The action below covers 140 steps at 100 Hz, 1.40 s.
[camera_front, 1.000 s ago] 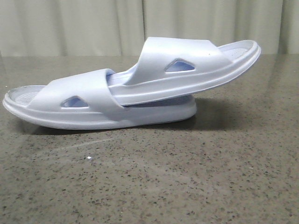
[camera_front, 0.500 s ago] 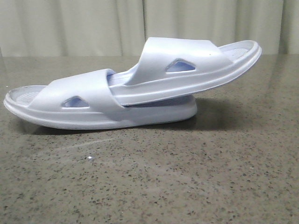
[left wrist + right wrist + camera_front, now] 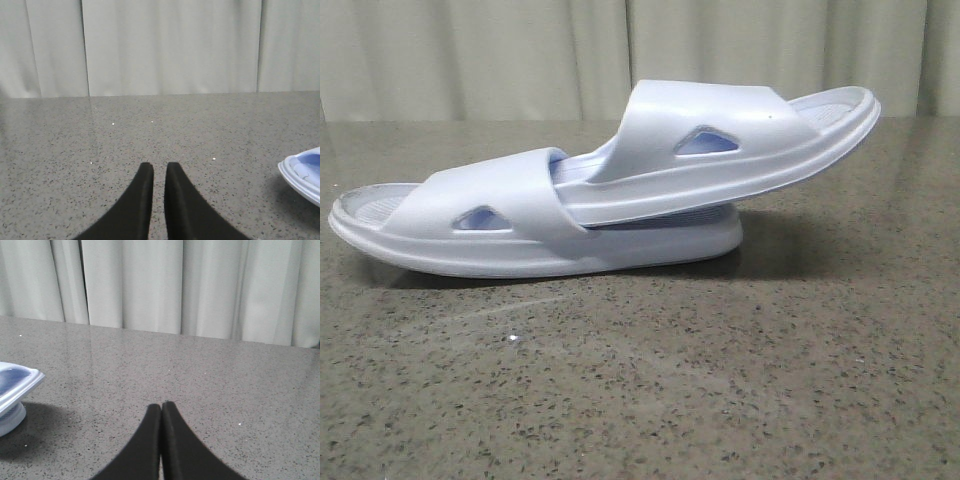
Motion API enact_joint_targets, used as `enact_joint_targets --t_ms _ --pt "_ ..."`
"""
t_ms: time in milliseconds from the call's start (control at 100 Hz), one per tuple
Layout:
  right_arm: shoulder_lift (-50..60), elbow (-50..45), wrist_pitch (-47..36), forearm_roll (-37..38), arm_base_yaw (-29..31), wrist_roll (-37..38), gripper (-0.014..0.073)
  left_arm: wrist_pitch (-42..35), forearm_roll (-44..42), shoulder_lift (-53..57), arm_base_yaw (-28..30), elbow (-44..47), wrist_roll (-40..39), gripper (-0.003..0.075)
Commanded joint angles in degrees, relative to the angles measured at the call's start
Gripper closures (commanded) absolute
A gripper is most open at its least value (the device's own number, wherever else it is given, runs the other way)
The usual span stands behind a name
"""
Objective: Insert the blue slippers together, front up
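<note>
nested slippers on a speckled stone table, both grippers clear

surface and room: a grey-brown speckled stone table [image 3: 740,390] fills the lower part of the front view, glossy enough to carry faint reflections and a soft shadow to the right of the footwear. pale pleated curtains [image 3: 520,55] close off the room behind the far edge of the table.

task objects: the blue slippers [image 3: 610,195] lie at mid-table, seen side-on, soles down. the lower slipper [image 3: 490,225] rests flat on the stone. one end of the upper slipper [image 3: 740,140] is tucked under the strap of the lower one, and it slopes upward to the right, its raised end hanging over the table without touching it.

grippers: the left gripper [image 3: 159,172] hovers over bare stone with its fingers nearly together, a thin gap between them, holding nothing; a slipper end shows at the edge of the left wrist view. the right gripper [image 3: 161,410] has its fingers pressed together, also empty, with a slipper end off to one side.
</note>
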<state>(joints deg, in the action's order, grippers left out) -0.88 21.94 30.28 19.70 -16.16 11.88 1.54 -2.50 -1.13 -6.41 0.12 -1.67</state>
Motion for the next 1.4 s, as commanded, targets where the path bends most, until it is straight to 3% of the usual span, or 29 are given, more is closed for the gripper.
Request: enact_joint_targets --t_ms 0,1130,1390 --pt "-0.73 1.39 -4.48 1.27 0.43 -0.3 0.0701 -5.23 -1.33 -0.08 -0.46 0.46 -1.26 0.0704" --pt "-0.73 1.31 -4.25 1.27 0.43 -0.3 0.0701 -5.23 -1.33 -0.08 -0.46 0.46 -1.26 0.0704" --pt "-0.73 -7.63 -19.53 -2.11 1.34 -0.41 0.0701 -5.23 -1.33 -0.08 -0.46 0.46 -1.26 0.0705"
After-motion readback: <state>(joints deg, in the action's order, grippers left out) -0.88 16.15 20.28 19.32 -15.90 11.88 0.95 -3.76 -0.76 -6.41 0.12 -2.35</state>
